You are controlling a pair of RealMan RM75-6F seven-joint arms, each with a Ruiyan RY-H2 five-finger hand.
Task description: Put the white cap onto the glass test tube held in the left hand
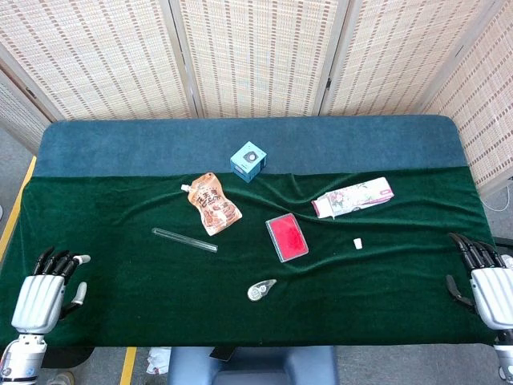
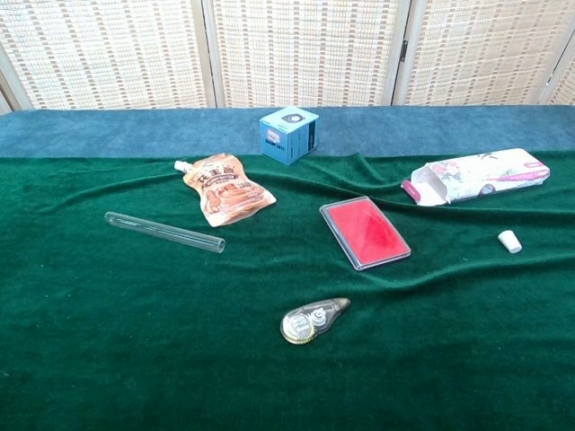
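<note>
The glass test tube (image 1: 185, 240) (image 2: 164, 232) lies flat on the green cloth, left of centre, with nothing touching it. The small white cap (image 1: 358, 242) (image 2: 509, 241) lies on the cloth to the right, below the patterned carton. My left hand (image 1: 44, 295) hovers over the table's front left corner, fingers apart and empty, well away from the tube. My right hand (image 1: 487, 285) hovers at the front right edge, also open and empty, to the right of the cap. The chest view shows neither hand.
A brown drink pouch (image 1: 213, 204) lies just behind the tube. A red flat case (image 1: 287, 237) sits at centre, a correction-tape dispenser (image 1: 261, 289) nearer the front, a blue box (image 1: 248, 160) at the back, and an open patterned carton (image 1: 353, 197) behind the cap.
</note>
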